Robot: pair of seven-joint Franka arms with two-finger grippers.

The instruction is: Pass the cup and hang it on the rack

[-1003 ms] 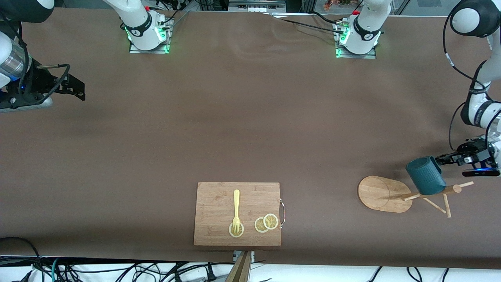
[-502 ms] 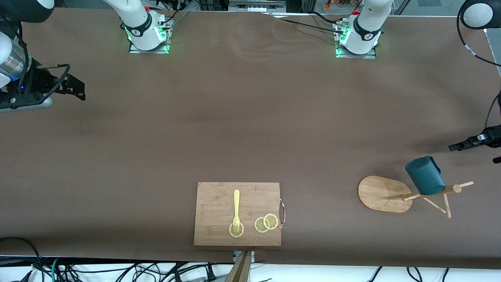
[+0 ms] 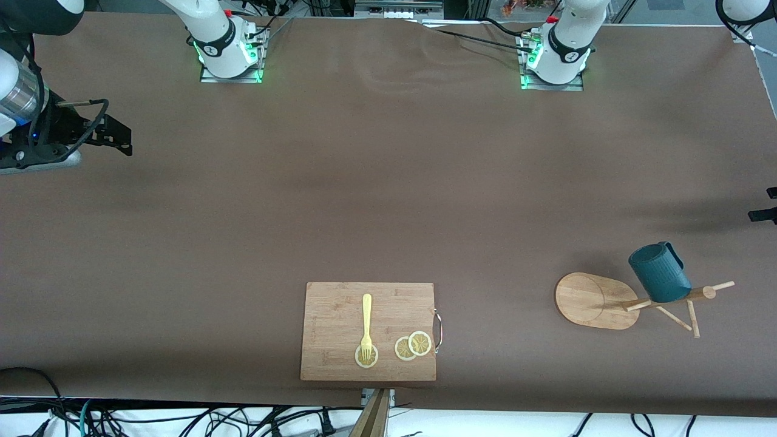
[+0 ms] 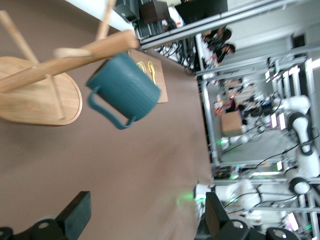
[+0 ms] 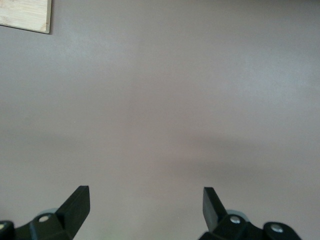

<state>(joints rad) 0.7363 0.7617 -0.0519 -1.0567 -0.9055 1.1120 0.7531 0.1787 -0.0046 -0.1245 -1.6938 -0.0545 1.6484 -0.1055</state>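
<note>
The dark teal ribbed cup (image 3: 658, 273) hangs on the light wooden rack (image 3: 589, 300), up on its pole among the pegs, near the left arm's end of the table. In the left wrist view the cup (image 4: 127, 90) hangs with its handle free, pointing away from the pole, above the oval base (image 4: 35, 95). My left gripper (image 3: 767, 204) is open and empty, away from the cup, at the frame's edge; its fingers frame bare table (image 4: 146, 205). My right gripper (image 3: 121, 138) waits open and empty over the right arm's end (image 5: 145, 195).
A rectangular wooden cutting board (image 3: 340, 309) lies near the front edge mid-table, with a yellow fork (image 3: 366, 325) and lemon slices (image 3: 413, 346) on it. Its corner shows in the right wrist view (image 5: 25, 15). Brown cloth covers the table.
My left gripper has let go of the cup and drawn away from it toward the table's end, nearly out of the front view. The cup stays hanging on the rack. The right arm has not moved.
</note>
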